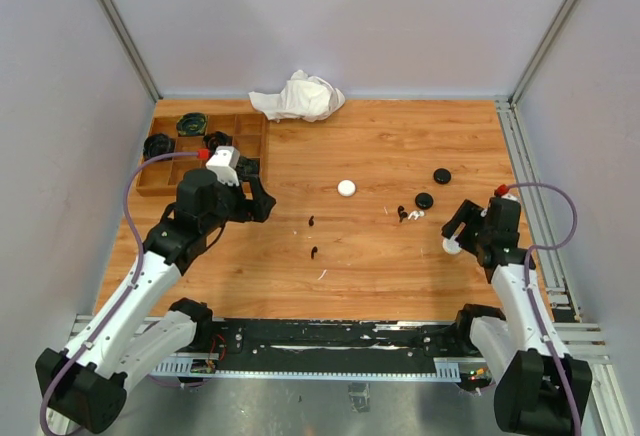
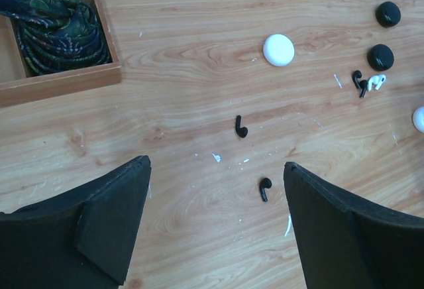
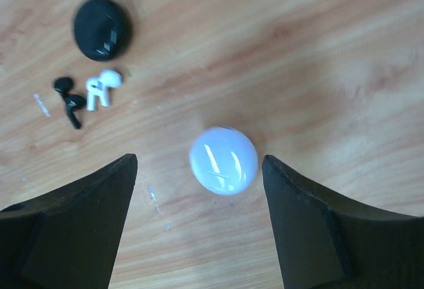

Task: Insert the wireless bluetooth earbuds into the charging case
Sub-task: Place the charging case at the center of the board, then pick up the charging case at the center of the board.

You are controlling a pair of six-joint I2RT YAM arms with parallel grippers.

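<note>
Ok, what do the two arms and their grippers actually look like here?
The left arm and right arm match: white link shells, black joints and bases. A lilac cable loops along each, ending at a red connector near the wrist. Each gripper's fingers are broad matte-black wedges.

no readable text, label, brand, number or sign shows in any view.

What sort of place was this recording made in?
Probably a lab test cell, not a home or workshop: a wooden table boxed in by plain grey panels on metal rails, with earbuds and cases laid out as props.
</note>
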